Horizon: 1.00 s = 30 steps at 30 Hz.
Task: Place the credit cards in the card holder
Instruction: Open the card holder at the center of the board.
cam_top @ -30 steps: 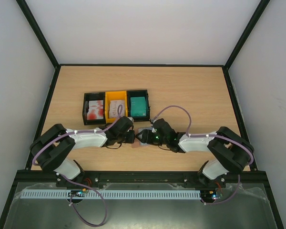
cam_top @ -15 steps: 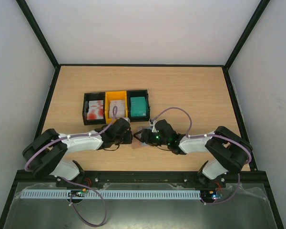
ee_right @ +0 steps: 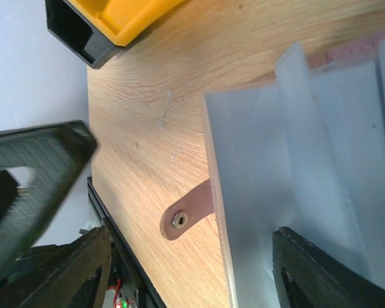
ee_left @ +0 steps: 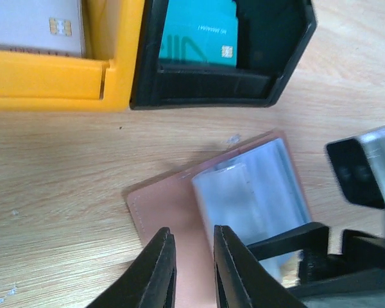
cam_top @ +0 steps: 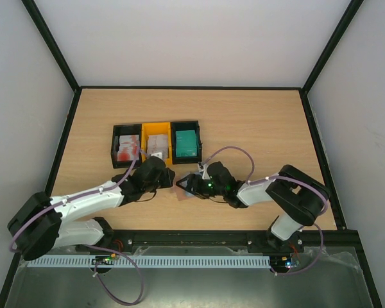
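- card holder (ee_left: 173,212) lying open on tabletop (ee_left: 51,160), pale pockets facing up
- left fingers (ee_left: 160,269) sitting over card holder's pink cover, narrow gap showing between them
- right fingers (ee_right: 314,273) standing spread wide, one resting on card holder's pockets
- credit cards (ee_left: 199,38) sitting in trays (ee_left: 64,80) just beyond card holder

A light wood-grain table (cam_top: 256,128) with a black rim carries four things. Toward its far left, three small open plastic trays stand in a row, touching side to side: a black tray (cam_top: 115,149) on the left, a yellow tray (cam_top: 157,126) in the middle and a second black tray (cam_top: 185,124) on the right. Just on the near side of that row and apart from it, a flat pinkish-brown leather-like card holder (ee_left: 170,202) lies open. Its pale blue-grey pockets (ee_left: 256,192) face up and its small tab (ee_right: 189,208) lies flat on the wood.
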Motion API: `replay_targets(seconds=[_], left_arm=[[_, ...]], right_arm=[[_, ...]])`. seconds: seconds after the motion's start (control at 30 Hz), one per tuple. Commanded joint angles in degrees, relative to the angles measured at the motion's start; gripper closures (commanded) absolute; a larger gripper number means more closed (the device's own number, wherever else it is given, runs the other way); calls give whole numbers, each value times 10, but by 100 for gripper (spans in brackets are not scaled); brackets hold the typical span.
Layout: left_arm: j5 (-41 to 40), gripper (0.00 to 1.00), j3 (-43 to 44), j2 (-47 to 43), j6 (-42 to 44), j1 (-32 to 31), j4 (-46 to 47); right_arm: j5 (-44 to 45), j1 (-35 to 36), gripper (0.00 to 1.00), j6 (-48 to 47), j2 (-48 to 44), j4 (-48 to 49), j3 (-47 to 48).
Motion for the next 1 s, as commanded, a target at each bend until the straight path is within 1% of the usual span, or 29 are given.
replay_targets(seconds=[0.0,0.17,0.23,0.33,0.63,0.87,0.97], left_arm=[[9,80,-8,-30,0,14,4],[76,79,-20,-21,12,26,48],[112,78,-21,-5,20,27,68],[144,78,-21,21,29,27,89],[156,79,-15,100,41,27,119],[151,80,-10,157,43,27,122],[148,80,-5,176,44,27,113]], right_arm=[[-20,4,31,4,24,34,3],[-1,4,33,2,38,3,11],[13,4,34,-1,37,-19,16],[32,4,36,-9,30,-46,21],[68,4,43,-35,-4,-112,30],[142,5,45,-72,-48,-231,44],[190,5,45,-89,-57,-294,59]])
